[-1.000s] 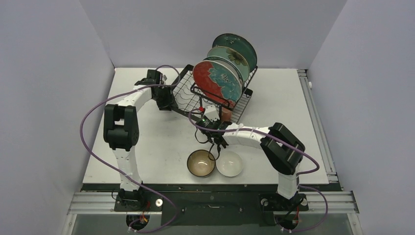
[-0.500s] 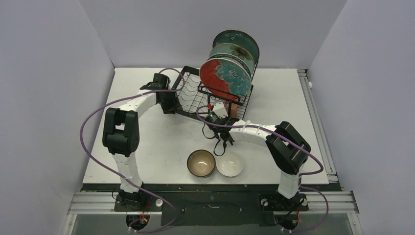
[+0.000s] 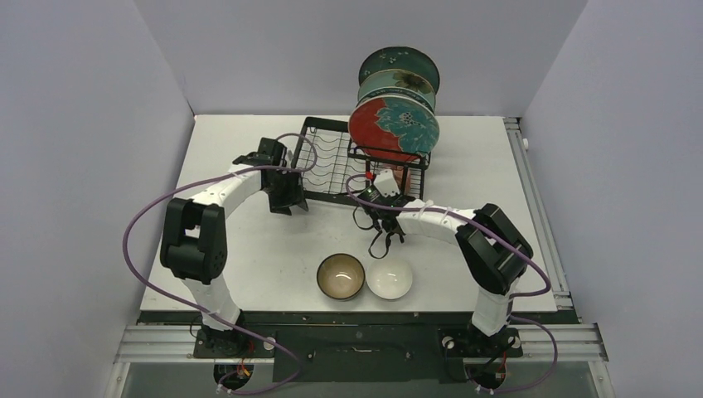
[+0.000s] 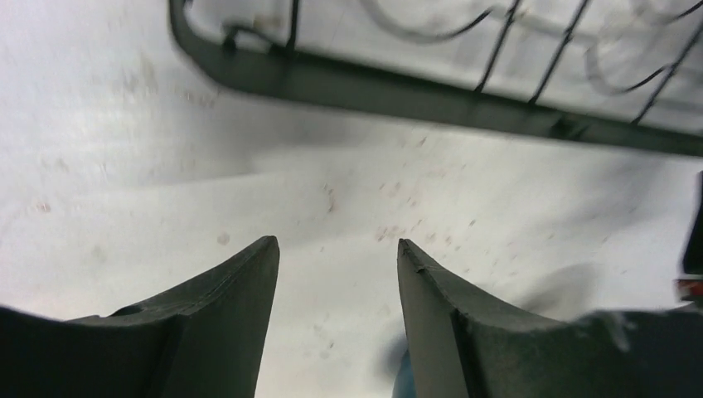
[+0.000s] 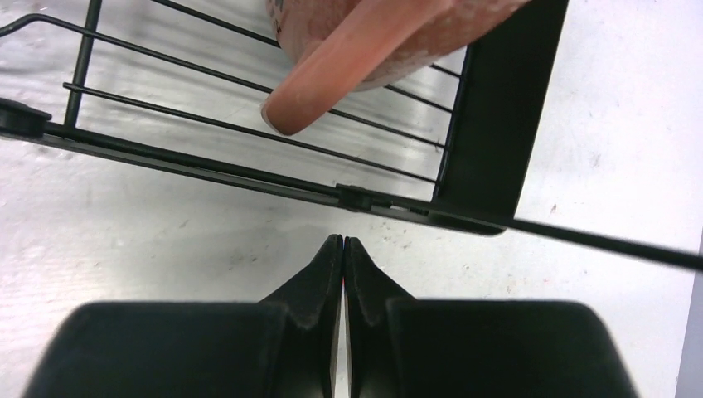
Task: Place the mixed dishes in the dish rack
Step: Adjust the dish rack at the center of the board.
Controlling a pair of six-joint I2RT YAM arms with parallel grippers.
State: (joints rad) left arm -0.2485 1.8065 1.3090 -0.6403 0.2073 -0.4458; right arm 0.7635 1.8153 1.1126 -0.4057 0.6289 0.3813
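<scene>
The left gripper hangs unclenched and empty just before the dish rack. The right gripper is clenched on nothing. Plates stand upright in the rack, with the pink mug on its grid. The brown bowl and small white bowl sit side by side on the table.

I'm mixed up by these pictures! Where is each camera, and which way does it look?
Top view: high behind the robot, looking down on the white table, black wire dish rack, brown bowl and small white bowl; both its arms show.
Left wrist: on the left arm, looking down past its open left gripper at table and rack edge.
Right wrist: on the right arm, looking past its shut right gripper at the rack and a pink mug.
Shared: both wrists see the rack.
</scene>
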